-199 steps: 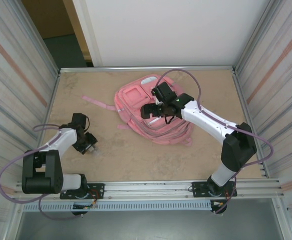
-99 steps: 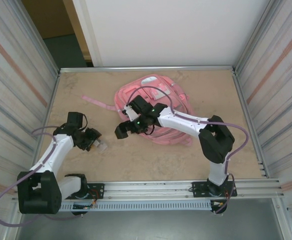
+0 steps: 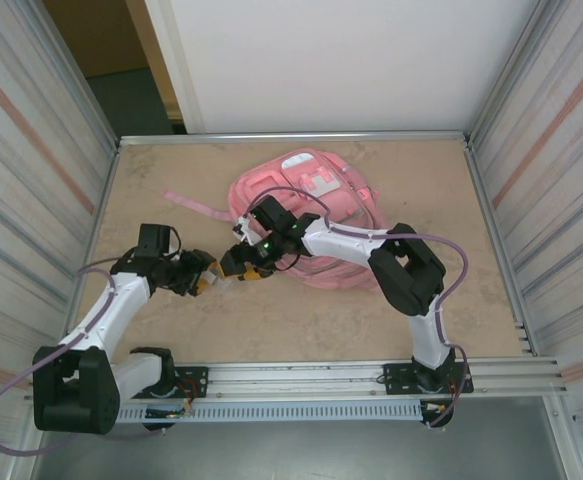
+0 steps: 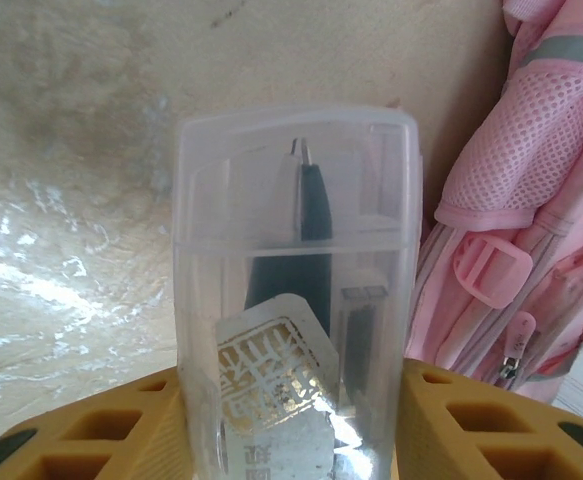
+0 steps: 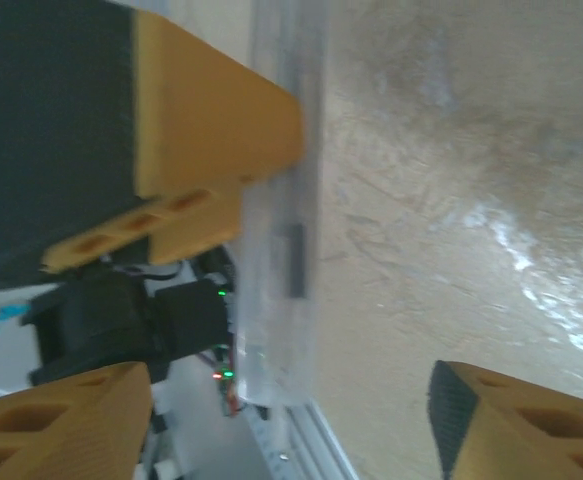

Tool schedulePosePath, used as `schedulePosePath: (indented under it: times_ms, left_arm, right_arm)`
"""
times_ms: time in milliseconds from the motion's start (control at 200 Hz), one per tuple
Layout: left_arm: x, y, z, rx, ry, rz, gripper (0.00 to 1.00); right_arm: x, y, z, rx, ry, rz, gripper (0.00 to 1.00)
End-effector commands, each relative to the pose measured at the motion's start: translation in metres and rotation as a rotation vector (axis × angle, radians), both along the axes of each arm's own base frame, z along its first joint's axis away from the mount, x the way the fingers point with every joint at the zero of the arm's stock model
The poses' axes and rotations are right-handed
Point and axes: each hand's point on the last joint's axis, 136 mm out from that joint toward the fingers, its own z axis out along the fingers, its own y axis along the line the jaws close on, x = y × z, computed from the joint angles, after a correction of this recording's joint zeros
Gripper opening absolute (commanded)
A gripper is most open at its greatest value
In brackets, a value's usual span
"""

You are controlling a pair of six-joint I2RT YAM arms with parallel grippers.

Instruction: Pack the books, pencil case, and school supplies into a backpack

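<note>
My left gripper (image 3: 203, 279) (image 4: 296, 405) is shut on a clear plastic box (image 4: 296, 290) of school supplies, with a dark pointed tool and a printed label inside. It holds the box (image 3: 220, 281) out just above the table, left of the pink backpack (image 3: 261, 188) (image 4: 531, 200). My right gripper (image 3: 234, 268) (image 5: 291, 390) is open, its fingers (image 5: 66, 425) straddling the box's free end (image 5: 281, 250) without touching it. The left gripper's yellow finger (image 5: 206, 130) shows at the upper left of the right wrist view. Books and pencil case are out of view.
The backpack lies flat at the table's back centre, with a loose pink strap (image 3: 196, 206) trailing to its left. Striped, curtain-like walls enclose the table on both sides. Bare tabletop (image 3: 301, 325) stretches in front of the backpack.
My right arm swung left off the backpack to meet the left gripper, and its jaws narrowed. My left gripper carried the clear box rightward toward the backpack.
</note>
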Motion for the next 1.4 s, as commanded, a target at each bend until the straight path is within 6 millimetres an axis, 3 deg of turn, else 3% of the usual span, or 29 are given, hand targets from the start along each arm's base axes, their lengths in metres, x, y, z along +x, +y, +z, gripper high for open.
schedulePosePath:
  times_ms: [0,180,401,561,837,1027,1062,1072,1087,1208,1398]
  left_arm:
    - [0.004,-0.010,0.012,-0.078,-0.017,0.014,0.48]
    - [0.006,-0.012,0.020,-0.079,-0.048,0.018,0.47]
    - [0.003,-0.016,0.017,-0.093,-0.035,0.014,0.47]
    - [0.005,-0.016,0.019,-0.112,-0.046,0.042,0.48]
    - [0.013,-0.018,0.033,-0.092,-0.070,-0.008,0.61]
    - [0.023,-0.017,0.056,-0.002,-0.189,-0.087,0.69]
    - [0.025,-0.016,0.063,0.030,-0.226,-0.110,0.85]
    - [0.026,-0.017,0.066,0.038,-0.241,-0.120,0.94]
    - [0.028,-0.017,0.070,0.056,-0.263,-0.134,0.98]
    - [0.040,-0.033,0.092,0.159,-0.394,-0.261,0.99]
    - [0.061,-0.089,0.113,0.287,-0.607,-0.574,0.97]
  right_arm:
    - [0.003,0.015,0.007,0.069,0.086,0.005,0.66]
    - [0.008,0.023,-0.003,0.062,0.125,-0.023,0.57]
    - [0.002,0.038,0.010,0.099,0.149,0.007,0.45]
    - [0.007,0.038,0.012,0.094,0.132,-0.024,0.34]
    - [0.010,0.029,0.021,0.103,0.119,-0.062,0.27]
    - [0.033,-0.008,0.030,0.083,0.090,-0.149,0.25]
    - [0.039,-0.018,0.032,0.082,0.082,-0.170,0.24]
    - [0.041,-0.021,0.033,0.082,0.082,-0.175,0.23]
    - [0.044,-0.026,0.033,0.081,0.081,-0.185,0.22]
    - [0.065,-0.062,0.035,0.073,0.094,-0.259,0.20]
    - [0.094,-0.128,0.044,0.080,0.092,-0.405,0.21]
